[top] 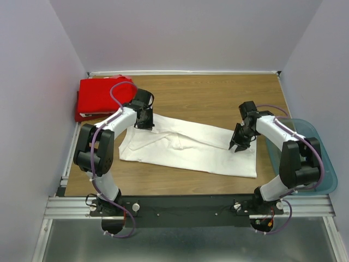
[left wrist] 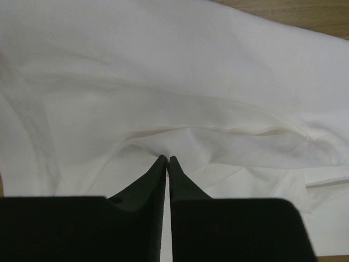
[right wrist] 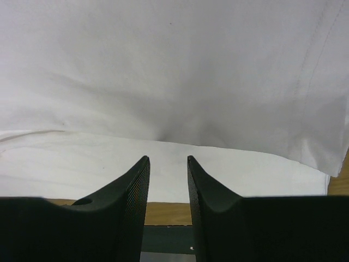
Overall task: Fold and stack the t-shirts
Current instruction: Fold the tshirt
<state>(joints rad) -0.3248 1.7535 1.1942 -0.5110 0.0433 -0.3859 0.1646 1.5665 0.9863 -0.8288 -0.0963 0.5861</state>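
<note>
Right, near side first. The white t-shirt point(top: 191, 147) lies across the middle of the table point(top: 218, 98), long way running left to right. It is partly doubled over on itself, with no print showing on the upturned side.

- Right tool point(right wrist: 168, 159): fingers apart, low over the right part of the white t-shirt. A folded edge of the cloth sits just ahead of the tips. Nothing is gripped between them; through the gap I see a lower layer of cloth and bare wood.
- Left tool point(left wrist: 167, 159): fingers together at the tips, with the cloth puckered into a small ridge right where they meet. I read this as clamped on a pinch of the white t-shirt, at its far left part near the collar end.
- Off to the right, a blue-tinted tub point(top: 327, 174) hangs past the table edge. It has no part in this.
- Far left corner: the red t-shirt point(top: 101, 95), already folded into a compact square and parked against the wall.

Progress, as I judge it: one shirt is done and one is mid-fold. The white t-shirt has a lengthwise fold in but is far too long. It needs crosswise folds, then a lift onto the red t-shirt. Roughly halfway.
</note>
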